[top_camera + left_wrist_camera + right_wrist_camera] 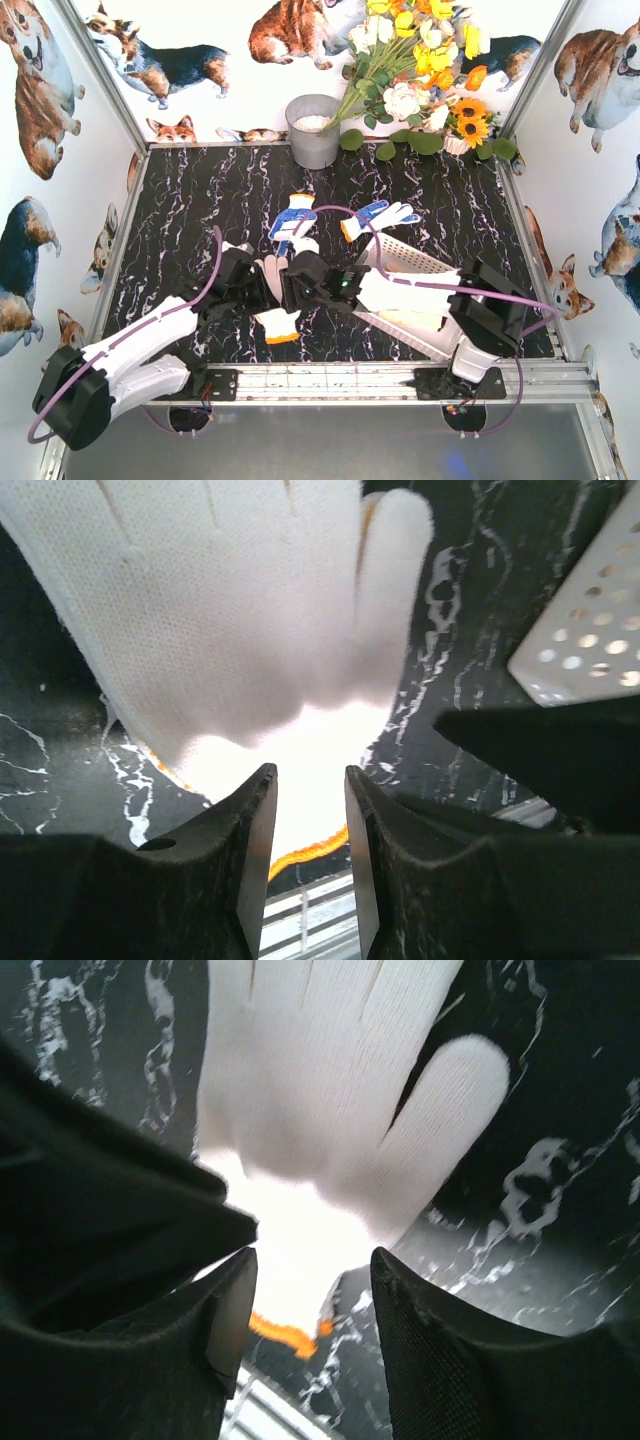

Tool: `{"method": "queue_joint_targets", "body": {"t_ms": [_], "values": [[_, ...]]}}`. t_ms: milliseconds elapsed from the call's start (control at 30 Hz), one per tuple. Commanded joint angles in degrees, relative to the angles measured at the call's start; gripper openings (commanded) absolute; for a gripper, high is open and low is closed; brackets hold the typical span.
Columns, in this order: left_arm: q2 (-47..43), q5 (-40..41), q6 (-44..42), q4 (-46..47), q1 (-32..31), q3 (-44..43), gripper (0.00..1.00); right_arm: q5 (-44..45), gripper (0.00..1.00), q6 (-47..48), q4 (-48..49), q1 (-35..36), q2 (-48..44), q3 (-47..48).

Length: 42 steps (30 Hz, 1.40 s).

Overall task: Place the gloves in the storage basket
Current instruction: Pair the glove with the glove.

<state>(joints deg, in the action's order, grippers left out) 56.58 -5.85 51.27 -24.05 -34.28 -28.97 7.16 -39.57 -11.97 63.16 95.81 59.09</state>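
A white glove [278, 325] with an orange cuff lies flat on the black marbled table [190, 215], near the front rail and just left of the basket [412, 258]. Both arms meet over it. The left gripper [308, 772] has its jaws narrow with the cuff showing in the gap; I cannot tell whether they pinch it. The right gripper [315, 1257] has its jaws parted wider around the wrist of the glove, not clamped. Two blue-dotted gloves [293, 218] [378, 217] lie further back, outside the basket
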Motion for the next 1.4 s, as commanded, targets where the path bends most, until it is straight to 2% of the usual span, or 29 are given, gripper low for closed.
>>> {"method": "queue_joint_targets", "body": {"t_ms": [0,100,300,500,767,967,1367], "values": [[2.77,-0.26,-4.26,1.78,0.96,1.42,0.27,-7.86,0.50,-10.74,0.82,1.01,-2.91,-1.67],[4.75,0.68,-5.75,1.39,1.06,2.06,0.25,-8.25,0.49,-16.32,0.54,3.72,-2.23,-2.16],[4.40,3.23,-6.63,1.20,1.06,5.74,0.24,-8.52,0.40,-23.67,1.69,5.32,-2.31,-6.09],[2.27,1.83,-4.58,2.83,1.06,9.65,0.24,-5.49,0.42,-23.28,-0.55,5.16,-4.58,-6.98],[0.12,1.89,-3.52,2.04,1.06,10.74,0.24,-6.05,0.42,-23.13,1.66,4.53,-2.06,-7.41],[-0.33,1.59,-3.02,2.35,1.06,11.31,0.24,-6.11,0.36,-24.72,3.82,4.22,-0.46,-9.36],[-0.43,1.02,-3.00,2.74,1.06,11.68,0.24,-6.63,0.37,-26.74,6.55,4.11,2.52,-10.97]]}}
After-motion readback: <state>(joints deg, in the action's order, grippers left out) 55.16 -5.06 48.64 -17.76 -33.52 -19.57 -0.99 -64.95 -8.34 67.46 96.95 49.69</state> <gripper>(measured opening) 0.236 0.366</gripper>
